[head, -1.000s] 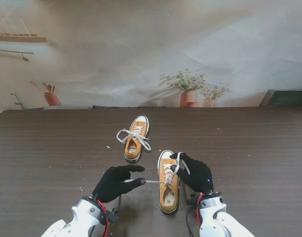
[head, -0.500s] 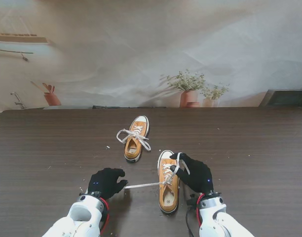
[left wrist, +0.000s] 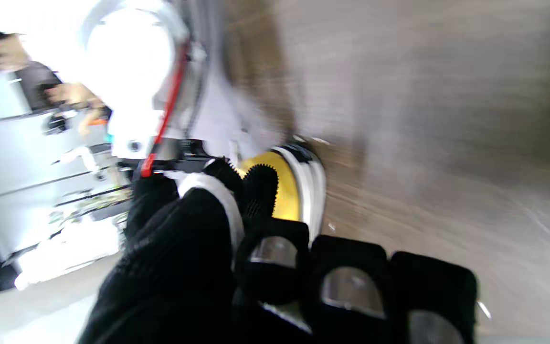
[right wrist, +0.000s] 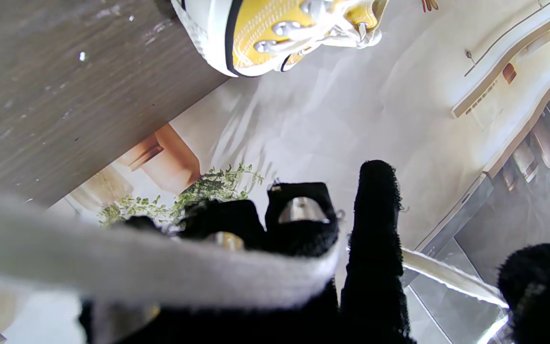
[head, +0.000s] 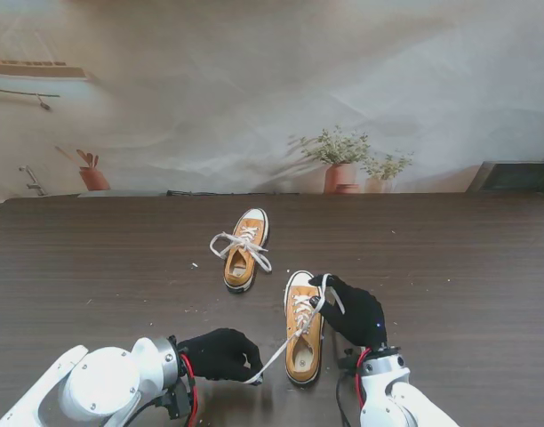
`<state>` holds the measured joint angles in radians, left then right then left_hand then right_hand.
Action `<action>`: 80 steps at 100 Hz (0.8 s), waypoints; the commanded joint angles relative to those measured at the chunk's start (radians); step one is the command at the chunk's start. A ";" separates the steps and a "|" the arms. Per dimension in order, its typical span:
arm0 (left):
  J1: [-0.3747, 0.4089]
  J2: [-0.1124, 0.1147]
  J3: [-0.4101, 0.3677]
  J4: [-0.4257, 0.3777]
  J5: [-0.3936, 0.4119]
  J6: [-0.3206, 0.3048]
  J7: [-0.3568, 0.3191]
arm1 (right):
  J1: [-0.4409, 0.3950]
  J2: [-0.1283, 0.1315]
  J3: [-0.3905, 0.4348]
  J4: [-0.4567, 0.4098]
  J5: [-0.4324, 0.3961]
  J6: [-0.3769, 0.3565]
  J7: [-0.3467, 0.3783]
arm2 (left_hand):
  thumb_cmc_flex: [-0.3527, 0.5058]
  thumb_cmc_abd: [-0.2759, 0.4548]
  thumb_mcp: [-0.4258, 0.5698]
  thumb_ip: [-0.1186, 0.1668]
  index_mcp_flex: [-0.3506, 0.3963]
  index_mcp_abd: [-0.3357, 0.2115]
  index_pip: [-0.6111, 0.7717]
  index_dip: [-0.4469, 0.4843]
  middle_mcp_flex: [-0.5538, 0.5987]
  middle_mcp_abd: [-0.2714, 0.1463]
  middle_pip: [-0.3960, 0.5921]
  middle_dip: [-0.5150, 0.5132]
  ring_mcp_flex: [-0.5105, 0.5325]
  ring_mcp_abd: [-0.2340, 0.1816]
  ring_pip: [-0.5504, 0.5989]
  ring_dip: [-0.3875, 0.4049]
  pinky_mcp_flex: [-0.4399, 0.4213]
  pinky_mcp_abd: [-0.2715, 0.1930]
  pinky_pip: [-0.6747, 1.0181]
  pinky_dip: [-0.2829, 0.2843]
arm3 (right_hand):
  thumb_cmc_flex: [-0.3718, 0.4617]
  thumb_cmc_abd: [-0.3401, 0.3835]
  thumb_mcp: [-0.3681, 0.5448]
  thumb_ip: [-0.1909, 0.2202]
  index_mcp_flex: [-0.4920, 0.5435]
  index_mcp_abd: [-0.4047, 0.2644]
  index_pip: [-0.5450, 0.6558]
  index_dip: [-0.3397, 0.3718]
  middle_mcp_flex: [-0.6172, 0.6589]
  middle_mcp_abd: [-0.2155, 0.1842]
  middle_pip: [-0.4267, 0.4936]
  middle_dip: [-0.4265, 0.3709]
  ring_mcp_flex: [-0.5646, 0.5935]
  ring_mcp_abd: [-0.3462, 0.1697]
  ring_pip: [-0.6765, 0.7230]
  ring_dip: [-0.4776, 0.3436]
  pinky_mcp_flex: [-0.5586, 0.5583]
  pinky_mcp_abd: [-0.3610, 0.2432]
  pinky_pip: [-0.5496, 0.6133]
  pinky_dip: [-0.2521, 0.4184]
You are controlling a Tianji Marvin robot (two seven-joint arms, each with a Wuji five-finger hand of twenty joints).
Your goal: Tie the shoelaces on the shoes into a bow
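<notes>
Nearest me, the left hand (head: 223, 354) is clenched on one white lace end (head: 274, 358), drawn taut from the near yellow sneaker (head: 303, 331). The right hand (head: 354, 311) pinches the other lace (head: 323, 289) beside its tongue. Farther off lies the second sneaker (head: 244, 249), laces tied in a bow

Near yellow shoe (head: 304, 334) laces (head: 281, 351) untied; far shoe (head: 244, 248) laces tied in a bow.

You get the stand view high over the table (head: 94, 258) looking down, both wrist views close along gloved fingers, all sharing the near shoe (head: 304, 329) (left wrist: 287, 188).
</notes>
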<state>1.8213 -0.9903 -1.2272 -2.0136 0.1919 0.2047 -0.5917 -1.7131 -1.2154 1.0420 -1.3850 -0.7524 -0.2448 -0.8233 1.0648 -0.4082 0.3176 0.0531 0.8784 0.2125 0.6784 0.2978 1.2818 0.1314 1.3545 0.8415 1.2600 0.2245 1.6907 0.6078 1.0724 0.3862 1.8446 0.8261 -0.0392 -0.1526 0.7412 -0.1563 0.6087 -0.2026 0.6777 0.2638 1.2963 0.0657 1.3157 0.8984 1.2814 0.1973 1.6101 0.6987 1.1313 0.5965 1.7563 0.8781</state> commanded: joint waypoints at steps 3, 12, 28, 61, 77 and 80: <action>-0.017 -0.002 0.008 0.042 -0.092 -0.011 -0.045 | -0.004 0.000 0.000 -0.006 0.000 -0.002 0.011 | 0.043 -0.005 -0.046 -0.011 0.010 -0.084 0.024 0.021 0.083 0.078 0.012 -0.005 0.009 -0.007 0.019 0.025 0.036 -0.324 0.249 -0.026 | -0.008 -0.003 0.041 -0.007 0.017 -0.023 0.003 -0.005 0.036 0.001 0.006 0.004 0.021 0.005 0.044 0.018 0.019 0.011 0.066 0.013; -0.029 -0.013 0.017 0.094 -0.255 -0.047 -0.054 | -0.003 0.001 0.000 -0.006 -0.001 0.000 0.012 | 0.066 0.032 -0.098 -0.015 -0.011 -0.103 -0.003 0.029 0.079 0.078 -0.009 0.012 0.009 -0.002 0.006 0.022 0.033 -0.290 0.249 -0.062 | -0.008 -0.005 0.047 -0.007 0.016 -0.024 0.003 -0.005 0.037 0.001 0.006 0.004 0.021 0.005 0.044 0.018 0.019 0.011 0.066 0.014; -0.024 -0.055 0.046 0.170 -0.478 -0.126 0.010 | -0.001 0.001 -0.003 -0.003 0.000 0.000 0.016 | 0.083 0.071 -0.154 -0.034 -0.015 -0.159 -0.085 -0.044 0.057 0.086 -0.030 0.033 0.009 0.028 -0.028 0.013 0.025 -0.232 0.249 -0.093 | -0.018 -0.005 0.041 -0.010 0.008 -0.028 0.002 -0.005 0.033 0.000 0.005 0.003 0.021 0.005 0.044 0.019 0.019 0.011 0.066 0.014; 0.011 -0.131 0.126 0.286 -0.729 -0.351 0.194 | 0.003 -0.001 -0.016 0.001 0.012 -0.011 0.028 | 0.098 0.101 -0.235 -0.056 -0.009 -0.211 -0.261 -0.172 0.046 0.125 -0.059 0.054 0.007 0.076 -0.052 0.016 0.015 -0.144 0.249 -0.118 | -0.024 0.011 -0.009 -0.015 -0.003 -0.050 0.007 -0.002 0.021 0.007 0.003 0.004 0.021 0.005 0.039 0.016 0.018 0.011 0.064 0.013; 0.020 -0.154 0.167 0.326 -0.710 -0.448 0.323 | 0.002 -0.017 -0.020 0.005 0.065 -0.041 0.030 | 0.086 0.083 -0.236 -0.050 0.002 -0.214 -0.298 -0.194 0.048 0.128 -0.064 0.055 0.007 0.090 -0.060 0.017 0.014 -0.130 0.249 -0.125 | 0.003 -0.011 -0.020 -0.014 0.015 -0.039 0.014 0.001 0.032 0.005 0.007 0.004 0.022 0.006 0.040 0.016 0.018 0.011 0.063 0.012; 0.023 -0.158 0.170 0.331 -0.708 -0.458 0.342 | 0.003 -0.023 -0.021 0.009 0.081 -0.051 0.027 | 0.081 0.081 -0.230 -0.049 0.008 -0.214 -0.315 -0.199 0.048 0.129 -0.065 0.056 0.007 0.098 -0.061 0.018 0.013 -0.122 0.249 -0.125 | 0.014 -0.021 -0.017 -0.013 0.027 -0.034 0.018 0.002 0.038 0.007 0.007 0.003 0.021 0.010 0.043 0.017 0.018 0.013 0.064 0.013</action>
<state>1.8277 -1.1322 -1.0580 -1.6955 -0.4912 -0.2693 -0.2258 -1.7093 -1.2220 1.0231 -1.3801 -0.6950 -0.2815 -0.8083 1.1292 -0.3089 0.1134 0.0248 0.8770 0.1378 0.3914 0.1275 1.2818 0.1531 1.2846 0.8692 1.2556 0.2503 1.6316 0.6078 1.0644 0.3887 1.8448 0.7152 -0.0402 -0.1553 0.7628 -0.1563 0.6087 -0.2136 0.6779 0.2638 1.2963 0.0657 1.3157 0.8984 1.2814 0.1973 1.6102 0.6990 1.1313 0.5965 1.7563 0.8782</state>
